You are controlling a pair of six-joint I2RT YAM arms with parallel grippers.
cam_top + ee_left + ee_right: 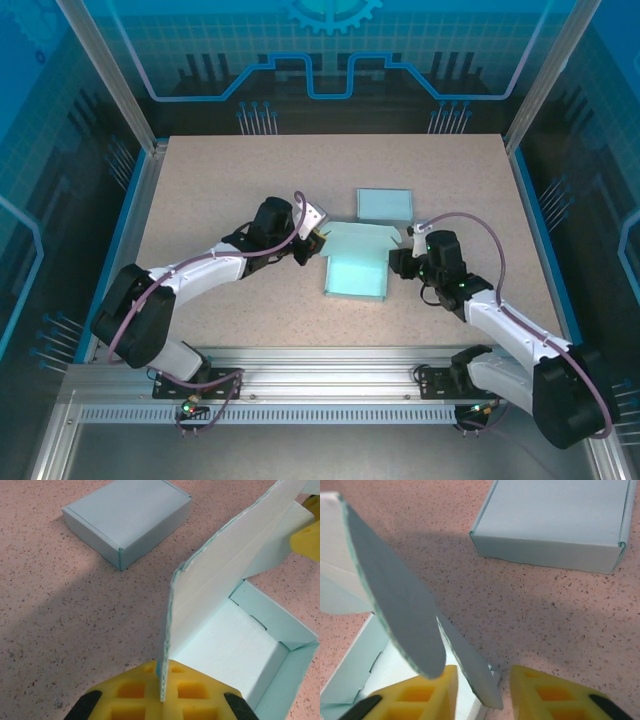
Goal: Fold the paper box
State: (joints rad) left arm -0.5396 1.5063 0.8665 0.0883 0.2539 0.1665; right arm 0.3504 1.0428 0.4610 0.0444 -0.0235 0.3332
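Left gripper (162, 692): yellow pads pressed together, clamped on the bottom edge of the lid panel (225, 570), which stands close to upright.

Right gripper (482, 695): pads apart. A thin side flap (467, 665) sits in the gap near the right pad, and we judge it isn't pinched yet. A larger rounded tab (395, 600) leans just beside it.

The paper box (355, 272) sits mid-table between the two grippers, part-formed. The tray walls are up on the far side and the lid is open. A finished box (385, 204) lies closed just behind it, apart from ours, on the speckled table (220, 180).

Handling, our read:
- It's light corrugated card, so it will slide on the table if we push from one side only. Brace with the other arm.
- Panels are stiff across their face and hinge freely at the score lines, so we bend there and nowhere else.
- Edges and tabs crush easily, so light clamp force.
- Grip near a panel's free edge, away from corners, for leverage over the crease.
- Foam pads should hold on matte card. We expect tearing at the tab slots to be more of a risk than slipping.
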